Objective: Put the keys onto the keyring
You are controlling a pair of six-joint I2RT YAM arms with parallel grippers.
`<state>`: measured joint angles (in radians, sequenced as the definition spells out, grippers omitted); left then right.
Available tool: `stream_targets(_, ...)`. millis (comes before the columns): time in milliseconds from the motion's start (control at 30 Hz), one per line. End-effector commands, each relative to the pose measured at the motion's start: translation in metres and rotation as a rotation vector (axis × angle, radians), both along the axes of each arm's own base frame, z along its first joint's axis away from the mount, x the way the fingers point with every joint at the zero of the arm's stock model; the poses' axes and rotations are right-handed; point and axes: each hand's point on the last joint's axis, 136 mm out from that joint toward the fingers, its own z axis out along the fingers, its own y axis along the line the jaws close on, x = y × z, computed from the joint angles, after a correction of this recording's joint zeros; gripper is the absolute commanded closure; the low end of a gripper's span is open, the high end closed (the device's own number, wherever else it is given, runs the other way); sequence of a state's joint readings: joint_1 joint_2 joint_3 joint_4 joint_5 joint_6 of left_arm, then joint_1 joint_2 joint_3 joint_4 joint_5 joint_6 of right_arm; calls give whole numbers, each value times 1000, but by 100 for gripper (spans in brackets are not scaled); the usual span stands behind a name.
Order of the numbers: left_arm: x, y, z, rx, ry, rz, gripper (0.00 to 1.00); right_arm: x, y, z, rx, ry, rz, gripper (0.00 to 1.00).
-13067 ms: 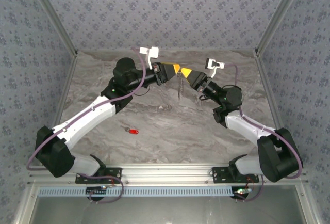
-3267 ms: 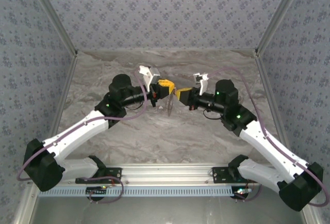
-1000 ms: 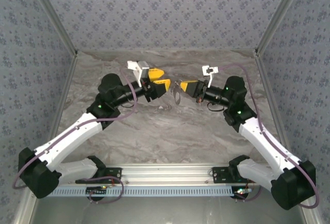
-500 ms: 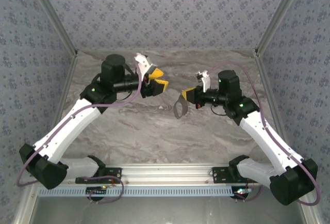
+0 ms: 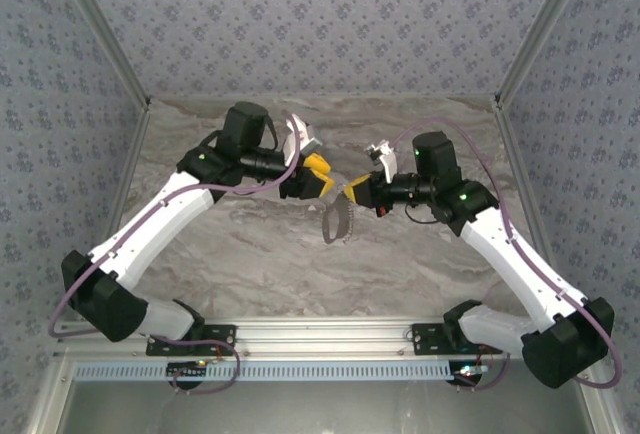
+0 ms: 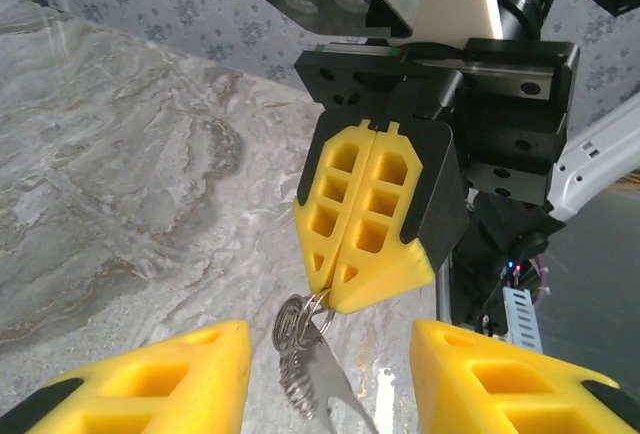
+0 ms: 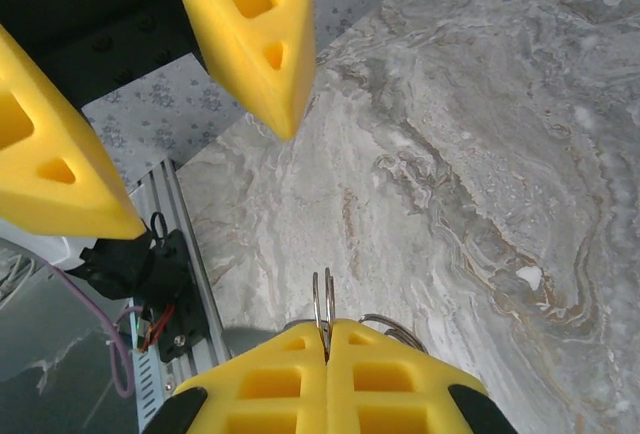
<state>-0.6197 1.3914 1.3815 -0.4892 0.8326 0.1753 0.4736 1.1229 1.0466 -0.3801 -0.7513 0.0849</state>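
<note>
right hand (image 6: 337,292) pinches the keyring (image 6: 300,346) (jaws flush); left hand (image 5: 320,177) half open, seemingly touching nothing.

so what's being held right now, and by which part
The right gripper pinches the thin grey metal keyring by its small ring, the rest dangling below. The open left gripper holds nothing.

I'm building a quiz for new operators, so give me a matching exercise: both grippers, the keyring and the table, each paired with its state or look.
Things:
1. left gripper
2. right gripper
3. keyring
4. table

States:
A. grey and marbled
B. jaws apart, holding nothing
C. dangling in the air
D. jaws shut, pinching a thin metal loop

Pairs: 1-B; 2-D; 3-C; 4-A
</note>
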Motion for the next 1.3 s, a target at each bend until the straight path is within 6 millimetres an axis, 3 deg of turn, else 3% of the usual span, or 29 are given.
stream_targets(0,-8,-2,9,-26,-2,-62,55,-7,7,25,49,-42,54,100)
stream_targets(133,-9,-6,6,-25,26,-85,56,-9,10,31,64,-46,64,100)
stream_targets(333,-11,-13,5,-24,61,-130,69,-11,13,36,77,-53,71,100)
stream_targets(733,-18,-17,0,-22,93,-171,78,-10,13,41,92,-57,63,100)
stream_targets(967,-29,-25,-1,-29,109,-224,100,-8,14,46,107,-70,55,100)
stream_targets(1133,-32,-30,1,-47,131,-238,100,-9,14,47,118,-61,53,100)
stream_targets(1167,-30,-31,3,-57,128,-220,100,-9,13,47,117,-61,50,96)
stream_targets(1267,-15,-31,14,-113,73,-112,100,-8,6,41,112,-65,20,67)
